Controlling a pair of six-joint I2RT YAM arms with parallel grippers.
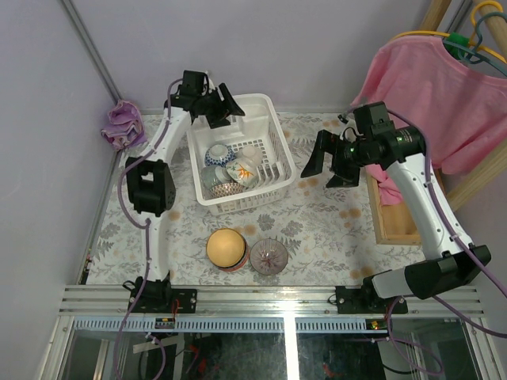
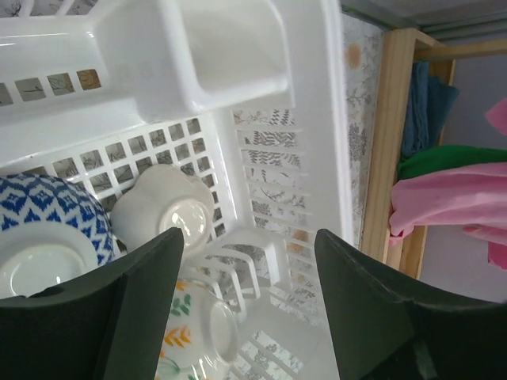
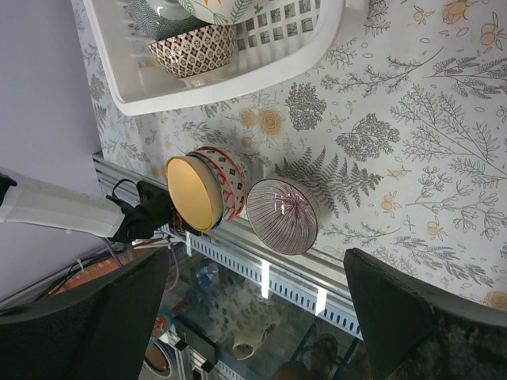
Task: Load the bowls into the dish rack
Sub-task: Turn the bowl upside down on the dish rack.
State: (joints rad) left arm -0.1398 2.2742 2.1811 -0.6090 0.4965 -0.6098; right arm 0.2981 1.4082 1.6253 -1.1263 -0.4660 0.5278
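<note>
Yellow inside and red-patterned outside, the yellow bowl [image 1: 226, 247] [image 3: 192, 193] sits on the floral table [image 1: 317, 229] near the arm bases; whether it is one bowl or a nested pair cannot be told. Just beside it, to the right, stands the striped bowl [image 1: 268, 256] [image 3: 283, 215], upright, with fine purple lines radiating from its centre. Beyond both, the near wall of the white slotted rack [image 1: 245, 203] [image 2: 317, 119] [image 3: 230, 87] lies between them and its inside. The near half of the rack holds a crowded group: a brown bowl [image 1: 228, 190] [image 3: 194, 49] with a diamond pattern against the near wall, a grey-green bowl [image 1: 209, 177] to its left, a flower bowl [image 1: 242, 170] [image 2: 194, 324], a blue bowl [image 1: 216, 153] [image 2: 47, 206] with a white foot and a plain white bowl [image 1: 250, 151] [image 2: 162, 202], the last three tipped so that their feet show. The left gripper [image 1: 224, 113] [image 2: 247, 237] hangs over the far end of the rack by its side compartment [image 2: 230, 47], jaws apart, grasping nothing. The right gripper [image 1: 319, 178] [image 3: 255, 255] hangs right of the rack, well apart from the bowls, jaws spread wide and empty. A wooden crate [image 1: 392, 226] stands at the right edge, a pink garment [image 1: 428, 87] hangs above it, and a purple cloth [image 1: 123, 127] lies in the far left corner.
</note>
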